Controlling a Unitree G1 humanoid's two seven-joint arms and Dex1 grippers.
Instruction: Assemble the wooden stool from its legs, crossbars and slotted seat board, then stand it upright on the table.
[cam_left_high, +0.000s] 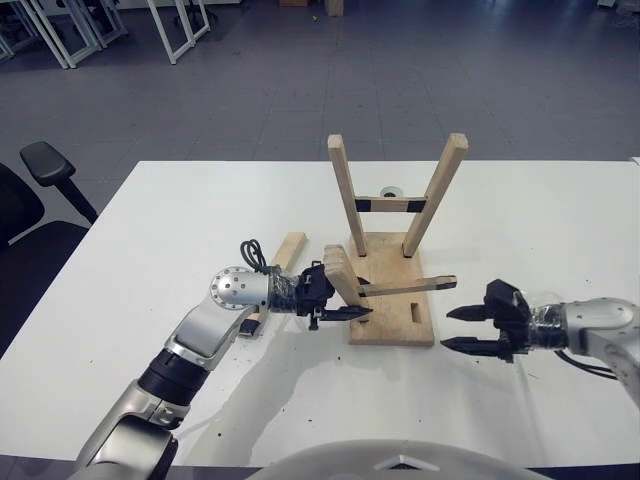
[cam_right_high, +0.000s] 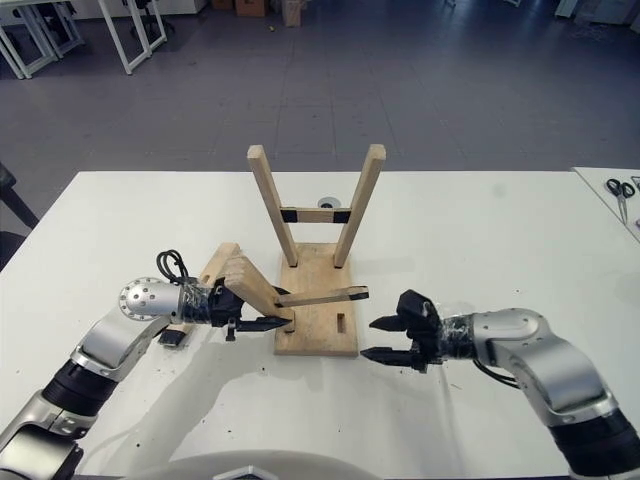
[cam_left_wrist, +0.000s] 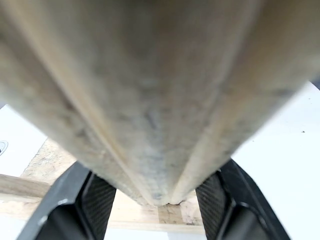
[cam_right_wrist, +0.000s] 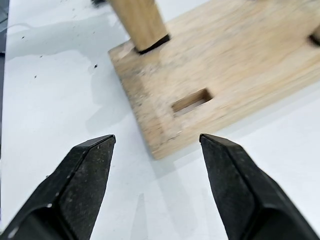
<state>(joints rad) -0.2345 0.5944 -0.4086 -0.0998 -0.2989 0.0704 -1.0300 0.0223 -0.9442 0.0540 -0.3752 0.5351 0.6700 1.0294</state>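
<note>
Take the pale slotted wooden seat board (cam_left_high: 400, 325), lying flat, as your marker. At its far end, two upright wooden legs (cam_left_high: 345, 195) joined by a black-taped crossbar (cam_left_high: 388, 205) are already fitted. Your left gripper (cam_left_high: 362, 312) is clenched on a tilted third leg (cam_left_high: 340, 275) at the near-left slot. The right gripper (cam_left_high: 449, 329) hangs spread beside the near-right empty slot (cam_right_wrist: 190, 100). A loose fourth leg (cam_left_high: 285, 252) lies left of the board. As I judge it, you're roughly halfway: seating both legs and turning the stool upright remain.
</note>
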